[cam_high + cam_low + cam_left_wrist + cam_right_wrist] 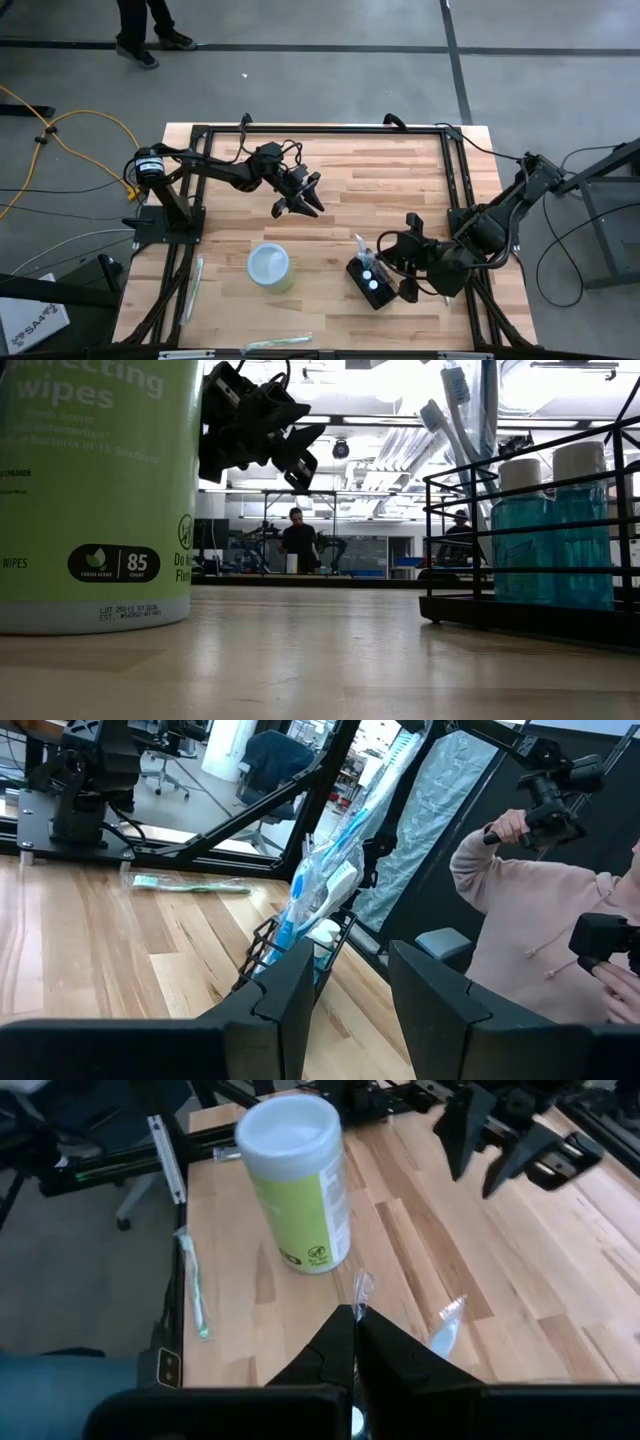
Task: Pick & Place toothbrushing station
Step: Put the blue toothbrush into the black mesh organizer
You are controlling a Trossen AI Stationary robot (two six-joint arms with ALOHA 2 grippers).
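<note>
The toothbrushing station (368,280) is a black wire-frame holder. It carries two blue bottles with white caps (550,520) and wrapped toothbrushes (315,885). It stands with its base on the table near the front right. My right gripper (387,262) is up by the station's wrapped toothbrushes, with its fingers closed together (353,1325). My left gripper (297,197) hangs open and empty above the middle of the table, and it also shows in the low view (265,430). My right gripper is shut high above the station's base, coming from the table's right and slanting down. Its own fingers hide the place of contact, so the part it holds cannot be told. A clear toothbrush wrapper (360,1288) rises just past the fingertips. The station's base (520,615) rests on the table.
A green wipes canister (268,266) stands left of the station. Wrapped toothbrushes lie at the left edge (195,285) and near the front edge (280,343). A person in a pink hoodie (520,920) stands beyond the table, holding a device. Bare wood lies at the far right.
</note>
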